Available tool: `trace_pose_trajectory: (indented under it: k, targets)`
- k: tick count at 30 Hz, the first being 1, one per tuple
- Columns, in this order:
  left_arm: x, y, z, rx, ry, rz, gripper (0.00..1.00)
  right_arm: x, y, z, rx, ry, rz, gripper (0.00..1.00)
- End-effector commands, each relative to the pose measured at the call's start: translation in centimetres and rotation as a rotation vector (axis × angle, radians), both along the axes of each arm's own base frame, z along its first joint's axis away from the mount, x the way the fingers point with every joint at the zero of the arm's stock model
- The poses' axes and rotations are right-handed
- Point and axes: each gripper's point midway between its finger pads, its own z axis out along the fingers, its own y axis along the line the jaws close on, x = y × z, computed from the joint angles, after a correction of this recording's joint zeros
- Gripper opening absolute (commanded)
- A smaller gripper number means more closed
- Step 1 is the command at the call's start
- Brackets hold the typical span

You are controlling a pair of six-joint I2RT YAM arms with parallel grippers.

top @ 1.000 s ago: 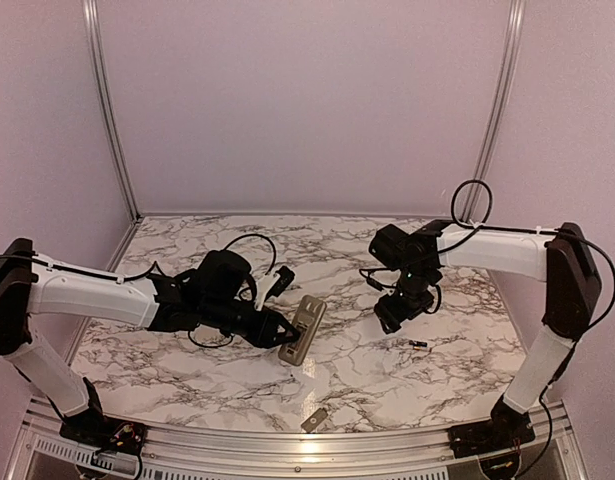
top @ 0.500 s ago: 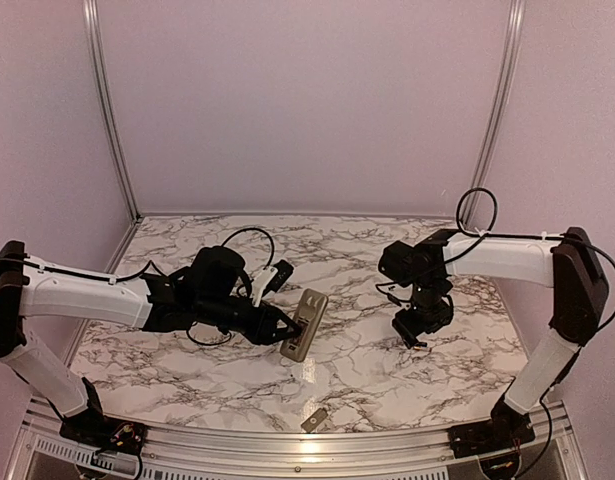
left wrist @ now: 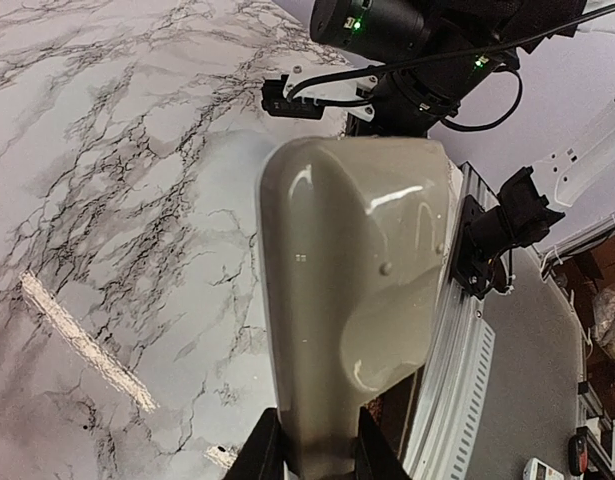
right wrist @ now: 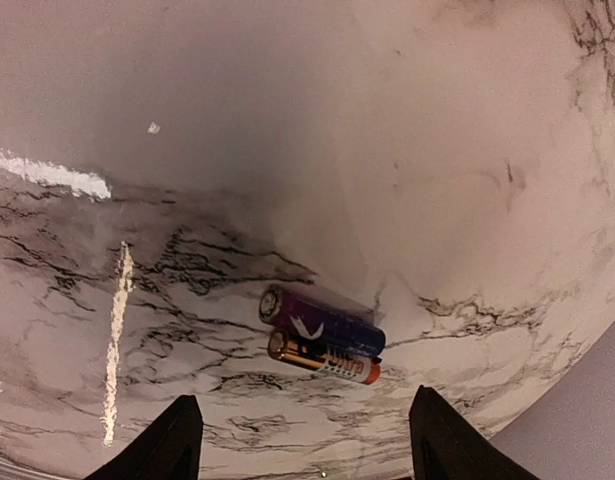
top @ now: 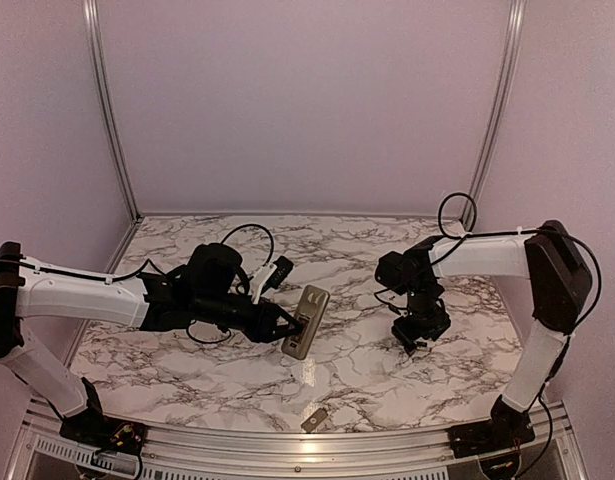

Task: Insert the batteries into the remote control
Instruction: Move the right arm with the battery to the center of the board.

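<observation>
So the left gripper [top: 289, 328] is clamped on the near end of the remote control [top: 307, 318], roughly mid-table. In the left wrist view its two fingers [left wrist: 264, 452] pinch the narrow end from either side, and the glossy grey-beige shell fills most of the frame. From above you can see a darker recess on the upward face of the remote. It's too small there to tell whether anything sits in it, and the wrist camera doesn't show the recess at all. I also can't say if the far end touches the marble table [top: 187, 365] or hangs just off it.

Over on the right side, the right gripper [top: 415, 340] is low over the table with its jaws spread wide. The wrist camera there shows the batteries [right wrist: 322, 335] lying loose on the marble, two of them side by side and touching, one purple-blue and one gold and black with an orange tip. They lie just ahead of the fingertips [right wrist: 175, 440], in line with the gap and not gripped.

A small flat grey cover piece [top: 314, 420] lies by the front edge, well apart from everything else.
</observation>
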Motion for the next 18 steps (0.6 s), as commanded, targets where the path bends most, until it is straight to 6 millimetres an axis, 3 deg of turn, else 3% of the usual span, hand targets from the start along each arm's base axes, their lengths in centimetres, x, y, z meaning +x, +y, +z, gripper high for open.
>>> trace_pose_trajectory:
  k: [1,11,18]
  targets:
    - [0.0,-0.1,1.9,-0.060,-0.033,-0.015,0.00,0.6,-0.7,-0.6,-0.042,0.009,-0.026,0.69]
    - [-0.3,0.4,2.1,-0.066,-0.046,-0.015,0.00,1.4,-1.3,-1.6,-0.052,0.040,-0.038,0.70]
    - [-0.3,0.6,2.5,-0.067,-0.057,-0.012,0.00,1.2,-0.5,-3.2,-0.026,0.105,-0.025,0.60]
